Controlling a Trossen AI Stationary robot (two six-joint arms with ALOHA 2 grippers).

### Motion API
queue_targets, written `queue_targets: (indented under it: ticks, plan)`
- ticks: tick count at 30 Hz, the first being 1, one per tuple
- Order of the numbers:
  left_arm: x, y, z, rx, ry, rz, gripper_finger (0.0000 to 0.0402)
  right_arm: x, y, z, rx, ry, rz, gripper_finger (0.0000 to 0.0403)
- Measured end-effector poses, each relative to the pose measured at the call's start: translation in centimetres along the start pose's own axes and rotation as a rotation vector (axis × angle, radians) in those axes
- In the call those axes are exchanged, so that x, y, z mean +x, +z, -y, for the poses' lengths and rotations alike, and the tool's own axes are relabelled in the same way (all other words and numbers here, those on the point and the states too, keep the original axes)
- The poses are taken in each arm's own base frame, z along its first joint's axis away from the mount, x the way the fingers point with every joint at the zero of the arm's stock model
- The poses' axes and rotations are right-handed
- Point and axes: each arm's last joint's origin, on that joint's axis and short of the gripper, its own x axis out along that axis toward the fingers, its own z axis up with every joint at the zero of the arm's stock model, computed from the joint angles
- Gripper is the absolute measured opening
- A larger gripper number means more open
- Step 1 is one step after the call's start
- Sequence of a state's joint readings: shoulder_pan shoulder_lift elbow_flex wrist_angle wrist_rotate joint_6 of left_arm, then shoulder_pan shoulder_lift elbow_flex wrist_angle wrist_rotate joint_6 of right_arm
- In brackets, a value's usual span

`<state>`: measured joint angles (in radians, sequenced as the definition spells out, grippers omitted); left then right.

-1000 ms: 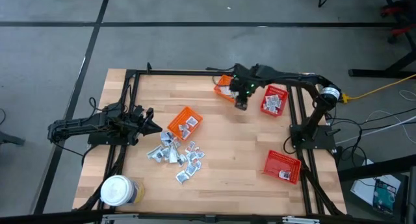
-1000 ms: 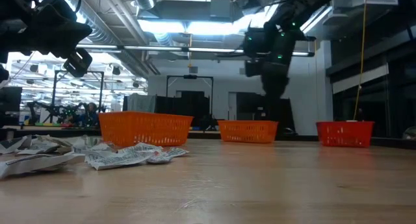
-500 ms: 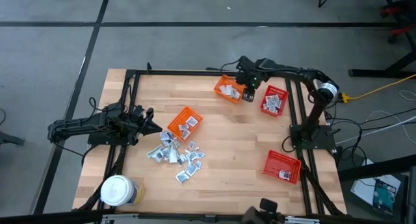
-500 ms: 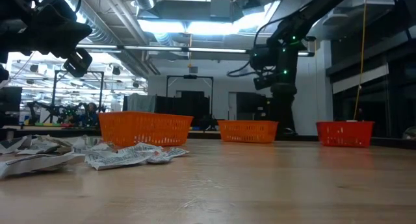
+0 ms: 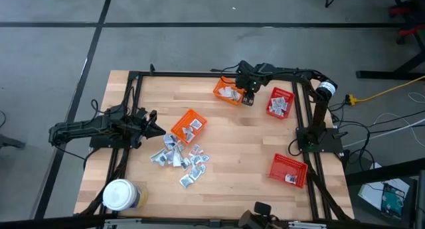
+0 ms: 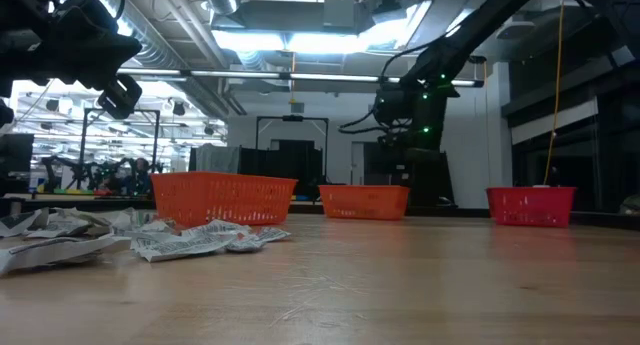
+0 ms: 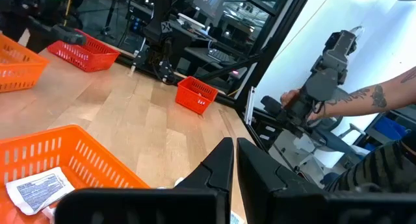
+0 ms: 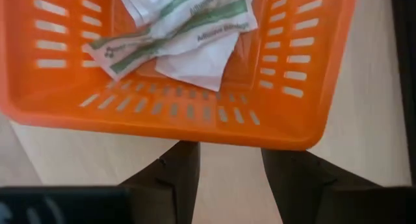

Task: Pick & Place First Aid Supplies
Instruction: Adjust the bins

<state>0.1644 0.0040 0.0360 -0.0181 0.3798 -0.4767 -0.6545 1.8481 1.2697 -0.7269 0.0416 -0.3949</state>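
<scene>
right arm: reaches from its base at the table's (image 5: 265,149) right edge over the far side, forearm stretched toward the far orange basket (image 5: 229,92)
right end effector (image 5: 248,98): beside that basket's wall, low over the wood; in its wrist view the two fingers (image 8: 174,174) stand spread with bare table between them, the basket's rim just ahead, nothing pinched
far orange basket contents: white sachets (image 8: 175,36) with green print lying inside
left arm: held level, well above the table, at the table's left side, pointing inward
left end effector (image 5: 154,128): near the middle orange basket (image 5: 189,124), fingers (image 7: 218,169) pressed together, holding nothing visible
supplies pile (image 5: 179,156): loose sachets scattered on the wood near the front, just beside the middle basket; a few more lie in that basket
red baskets: one (image 5: 280,102) at far right with sachets in it, one (image 5: 289,170) at near right
jar (image 5: 120,195): front left corner, well apart from both arms
</scene>
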Motion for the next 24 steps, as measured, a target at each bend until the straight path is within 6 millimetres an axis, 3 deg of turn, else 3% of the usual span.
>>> queue_targets:
  ticks: [11,16,18,24]
  plan:
    - [0.0,0.0,0.0,0.0,0.0,0.0,0.0016,-0.7,4.3,-2.6,-0.074,-0.004,0.355,0.0163]
    - [0.0,0.0,0.0,0.0,0.0,0.0,0.0015,-1.8,6.3,-3.4,-0.074,0.165,0.604,0.0163]
    - [0.0,0.0,0.0,0.0,0.001,0.0,0.0015,-2.5,6.7,-3.3,-0.057,0.213,0.598,0.0163]
    - [0.0,0.0,0.0,0.0,0.001,0.0,0.0016,-5.7,6.4,-2.7,-0.112,0.233,0.355,0.0163]
